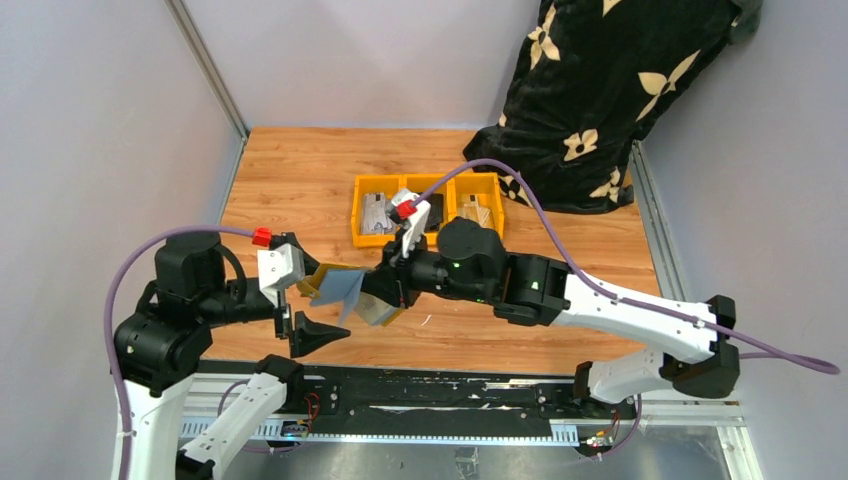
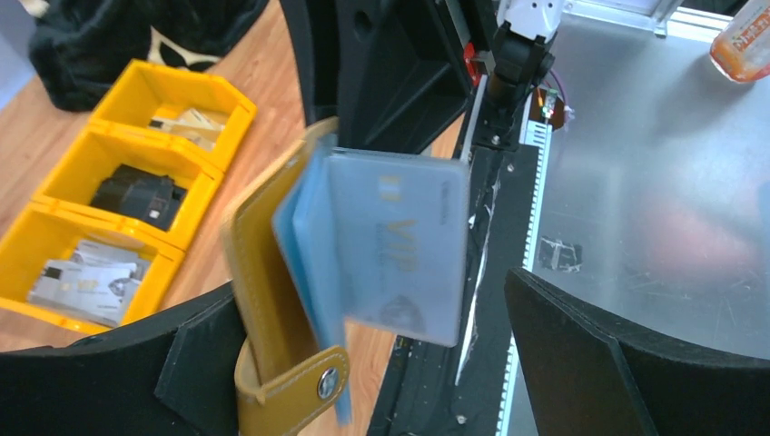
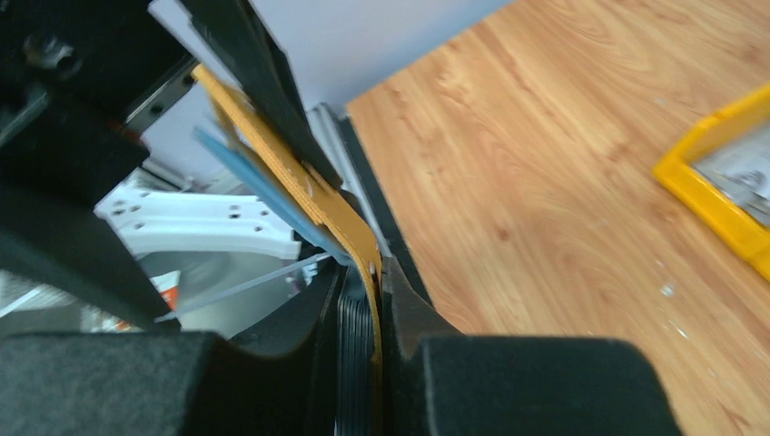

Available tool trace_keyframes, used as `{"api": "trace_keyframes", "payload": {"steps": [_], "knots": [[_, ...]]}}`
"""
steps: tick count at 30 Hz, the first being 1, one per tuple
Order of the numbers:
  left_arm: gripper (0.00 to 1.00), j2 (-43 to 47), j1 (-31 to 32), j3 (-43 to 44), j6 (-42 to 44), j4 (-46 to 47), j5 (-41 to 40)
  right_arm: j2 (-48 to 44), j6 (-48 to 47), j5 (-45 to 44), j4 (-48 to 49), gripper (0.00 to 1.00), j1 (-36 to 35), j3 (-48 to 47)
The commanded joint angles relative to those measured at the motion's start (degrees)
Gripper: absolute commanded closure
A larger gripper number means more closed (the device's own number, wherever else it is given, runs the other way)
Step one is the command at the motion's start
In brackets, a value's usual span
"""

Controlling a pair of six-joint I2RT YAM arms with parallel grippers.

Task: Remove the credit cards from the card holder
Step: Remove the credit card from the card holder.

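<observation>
1. The right gripper (image 3: 363, 300) is pinched shut on one edge of the card holder (image 2: 263, 300). That pinch should stay firm and steady.
2. The left gripper (image 1: 305, 312) is spread wide and grips nothing. The credit cards (image 2: 399, 245) fan out of the holder's pocket between its fingers.
3. The best move is probably to close on the front card alone, near its free edge. Then draw it straight out along the pocket, away from the right gripper.
4. The front card reads "VIP" in gold, and its smaller print is too fine to read.

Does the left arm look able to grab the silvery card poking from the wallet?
Probably yes: the open left gripper straddles the card and the holder's leather flap, while the right gripper pinches the card holder.
</observation>
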State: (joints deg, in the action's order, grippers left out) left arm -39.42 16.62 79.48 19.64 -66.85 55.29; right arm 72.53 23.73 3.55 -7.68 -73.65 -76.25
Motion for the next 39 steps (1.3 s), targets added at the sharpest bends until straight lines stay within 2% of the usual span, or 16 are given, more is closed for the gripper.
{"api": "trace_keyframes", "payload": {"steps": [1, 4, 7, 8, 12, 13, 14, 15, 17, 18, 21, 27, 32, 37, 39], "knots": [[0.00, 1.1, -0.2, -4.2, 0.9, 1.0, 0.7, 6.0, -0.1, -18.1, -16.8, 1.00, -4.3, -12.6], [0.00, 2.4, -0.2, -6.2, 0.1, 3.1, -2.4, 8.4, -0.8, -21.5, -18.8, 1.00, -6.3, -16.3], [0.00, 4.3, -0.2, -8.0, -1.9, 8.2, -11.1, 9.5, -1.8, -21.1, -19.2, 1.00, -7.2, -17.9], [0.03, 5.1, -0.2, -8.6, -1.8, 9.3, -12.9, 9.2, -2.0, -20.1, -18.4, 1.00, -7.3, -17.3], [0.26, 6.9, -0.1, -9.2, -0.7, 10.1, -12.0, 6.0, -3.9, -15.2, -12.3, 1.00, -7.3, -12.5], [0.35, 7.1, -0.1, -9.3, -0.7, 10.1, -11.1, 5.0, -4.5, -13.7, -11.2, 1.00, -7.3, -10.9], [0.51, 7.2, -0.1, -9.5, -0.8, 10.1, -10.1, 4.1, -4.9, -12.2, -9.0, 1.00, -7.3, -9.6], [0.59, 7.2, -0.1, -9.5, -1.1, 10.1, -9.7, 3.4, -5.2, -11.2, -8.0, 1.00, -7.2, -8.6], [0.70, 6.6, -0.2, -9.2, -2.1, 10.0, -8.6, 2.3, -6.1, -8.6, -7.3, 1.00, -7.2, -7.8], [0.72, 6.2, -0.1, -8.7, -2.3, 9.7, -7.5, 1.7, -6.8, -6.1, -6.5, 1.00, -7.1, -6.8], [0.74, 5.0, -0.1, -7.1, -3.5, 8.6, -3.3, -0.5, -7.4, -0.6, -3.9, 1.00, -6.8, -4.3], [0.69, 2.2, -0.2, -5.2, -7.8, 7.0, 4.5, -5.4, -5.3, 13.8, 3.8, 1.00, -2.9, 2.8], [0.76, -0.6, -0.1, -2.8, -13.1, 7.0, 11.3, -8.5, -3.8, 25.8, 10.7, 1.00, 0.1, 6.8], [0.55, -3.2, -0.2, -3.8, -18.7, 6.8, 19.1, -9.8, -2.7, 31.3, 15.7, 1.00, 1.3, 8.7], [0.50, -3.8, -0.1, -4.6, -19.9, 6.8, 20.6, -9.8, -2.4, 32.2, 16.2, 1.00, 2.0, 8.6]]}}
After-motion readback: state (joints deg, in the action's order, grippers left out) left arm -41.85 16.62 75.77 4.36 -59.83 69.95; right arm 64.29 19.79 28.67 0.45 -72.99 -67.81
